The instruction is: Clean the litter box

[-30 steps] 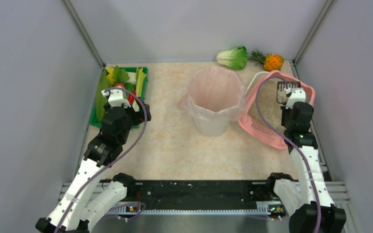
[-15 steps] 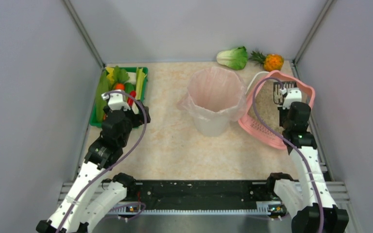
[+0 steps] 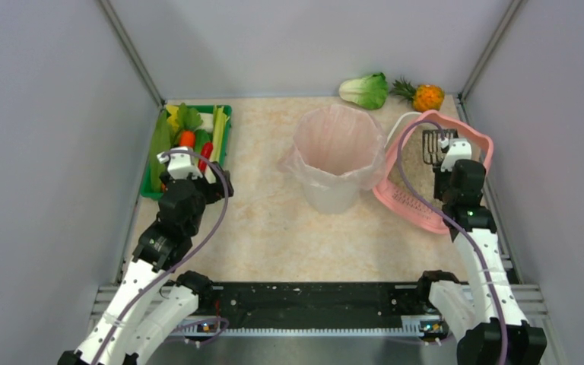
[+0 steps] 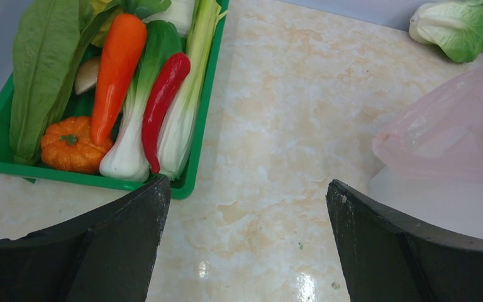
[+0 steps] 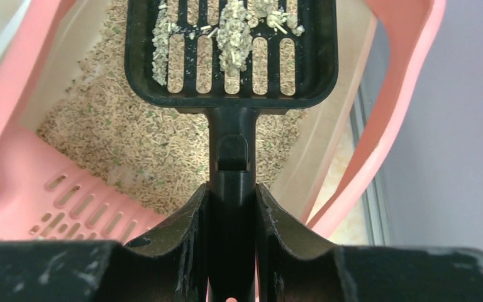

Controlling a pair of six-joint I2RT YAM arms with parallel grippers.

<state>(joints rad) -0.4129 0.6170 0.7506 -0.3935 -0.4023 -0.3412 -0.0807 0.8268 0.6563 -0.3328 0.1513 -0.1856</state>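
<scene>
From above, the litter box (image 3: 485, 144) sits at the far right of the table (image 3: 266, 220), tilted against the right wall, its near corner just beside the white bin (image 3: 338, 156) – probably so that a loaded scoop has only a short way to travel. The right gripper (image 3: 445, 152) holds a black scoop (image 3: 431, 143) over the box, while the left gripper (image 3: 192, 169) hangs near the green tray (image 3: 226, 112) of vegetables, well apart from the work and seemingly parked out of the way. In the left wrist view its fingers (image 4: 107, 251) stand spread wide with nothing between them; only bare table lies below, with the tray rim (image 4: 192, 182) to one side and the pink-lined bin (image 4: 453, 132) to the other. In the right wrist view the right gripper (image 5: 231, 207) is clamped tight on the scoop's handle, with the slotted blade (image 5: 233, 56) roughly level above the beige granules (image 5: 119, 138) – likely so that loose grains fall through the slots into the box (image 5: 409, 94) and the few clumps stay on top
</scene>
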